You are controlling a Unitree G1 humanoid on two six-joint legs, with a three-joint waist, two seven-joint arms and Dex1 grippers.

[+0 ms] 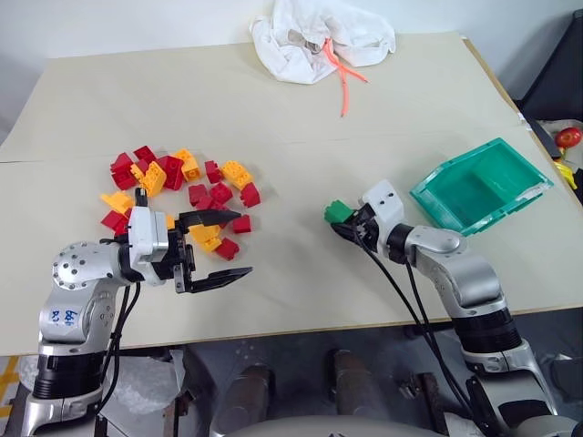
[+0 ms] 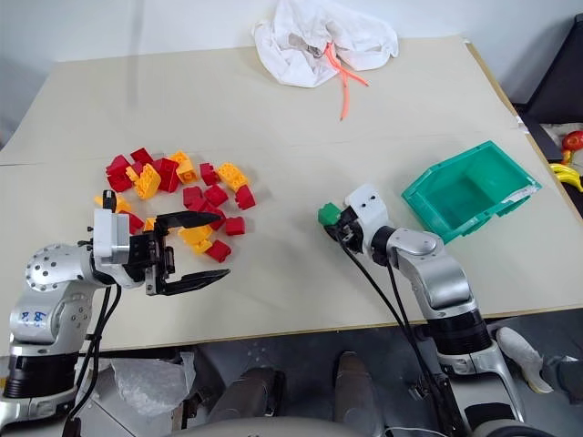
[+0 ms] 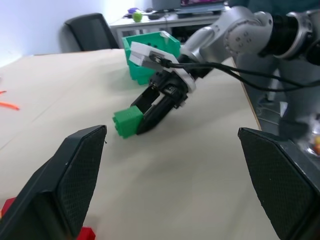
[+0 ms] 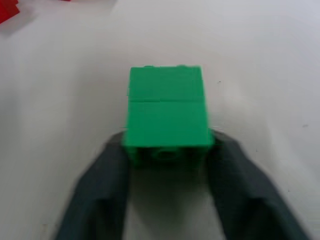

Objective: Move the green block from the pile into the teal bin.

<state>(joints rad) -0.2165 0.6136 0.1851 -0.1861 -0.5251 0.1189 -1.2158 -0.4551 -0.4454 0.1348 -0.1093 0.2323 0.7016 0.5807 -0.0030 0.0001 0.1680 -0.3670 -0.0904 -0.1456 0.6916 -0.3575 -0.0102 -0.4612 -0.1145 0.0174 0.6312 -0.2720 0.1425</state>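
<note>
Two dozen or so red and yellow-orange bricks make up the pile [image 1: 178, 196] on the left half of the desk [image 1: 291, 109], well back from its near edge. The left gripper [image 1: 223, 246] hangs just in front of the pile's near side, its fingers spread wide and holding nothing. A broad bare stretch of desk runs from the pile toward the middle. There the right gripper [image 3: 142, 122] pinches the green block [image 1: 338, 212] between its pressed-in fingers, low over the desk surface; whether the block touches the desk cannot be told. Bare desk lies between the block and the teal bin [image 1: 510, 196], which sits tilted at an angle near the right edge, one corner reaching almost to that edge. The bin's floor looks bare. A crumpled white cloth bag [image 1: 319, 41] with an orange cord [image 1: 344, 82] lies at the far edge, well apart from everything else.
</note>
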